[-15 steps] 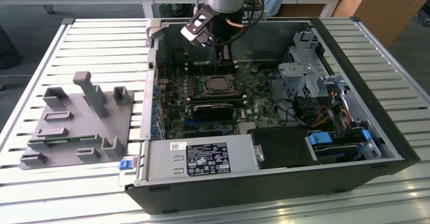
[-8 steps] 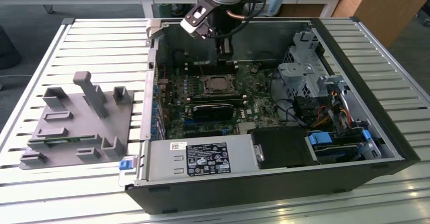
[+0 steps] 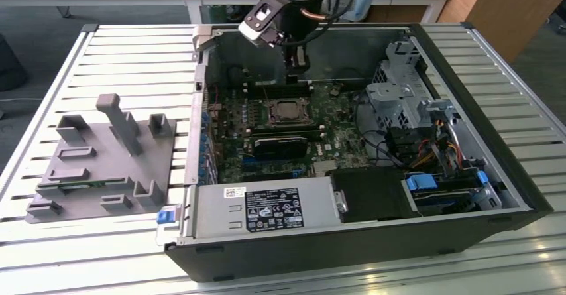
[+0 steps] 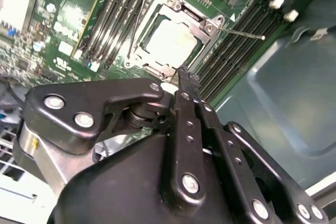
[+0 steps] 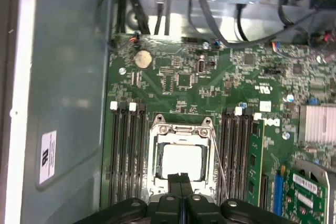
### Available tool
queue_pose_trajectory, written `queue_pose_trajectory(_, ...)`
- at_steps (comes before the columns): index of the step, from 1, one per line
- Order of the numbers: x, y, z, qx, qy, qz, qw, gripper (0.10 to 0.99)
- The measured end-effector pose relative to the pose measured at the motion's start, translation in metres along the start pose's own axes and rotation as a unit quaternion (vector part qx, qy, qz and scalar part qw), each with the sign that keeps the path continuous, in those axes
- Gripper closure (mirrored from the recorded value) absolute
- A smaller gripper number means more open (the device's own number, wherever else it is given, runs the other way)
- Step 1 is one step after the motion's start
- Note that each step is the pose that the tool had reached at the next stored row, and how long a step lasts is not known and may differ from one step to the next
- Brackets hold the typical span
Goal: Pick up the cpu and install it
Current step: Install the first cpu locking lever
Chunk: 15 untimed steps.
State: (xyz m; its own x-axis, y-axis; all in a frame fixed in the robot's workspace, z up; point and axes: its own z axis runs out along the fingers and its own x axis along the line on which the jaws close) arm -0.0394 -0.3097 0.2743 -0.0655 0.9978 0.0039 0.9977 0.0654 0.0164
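The cpu (image 3: 285, 111) is a small silver-grey square lying flat inside the metal-framed socket (image 3: 268, 103) on the green motherboard of the open computer case. Both wrist views show the cpu (image 4: 170, 40) (image 5: 182, 160) with the socket frame (image 5: 155, 156) around it and a thin wire lever (image 5: 218, 163) beside it. My gripper (image 3: 296, 76) hangs above the board just past the socket's far side, and its black fingers (image 5: 176, 184) are pressed together with nothing between them. In the second wrist view the gripper (image 4: 185, 74) tip sits close beside the socket edge, apart from the chip.
Memory slots (image 5: 127, 150) flank the socket on both sides. A black block (image 3: 281, 144) lies on the board nearer the front. The power supply (image 3: 261, 209), drive cage (image 3: 402, 96) and cables (image 3: 389, 149) fill the case. A grey fixture plate (image 3: 97, 162) rests on the slatted table at the exterior view's left.
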Motion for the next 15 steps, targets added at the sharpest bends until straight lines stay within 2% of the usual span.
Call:
queue_pose_trajectory(6,0.0000,0.0000,0.0024,0.0002,0.0008,-0.050,0.9987,0.980)
queue_pose_trajectory(12,0.0000,-0.0004,0.0033,0.0004,0.0013,-0.093,0.9956,0.980)
queue_pose_trajectory(15,0.0000,-0.0006,0.0036,0.0005,0.0015,-0.113,0.9936,0.980)
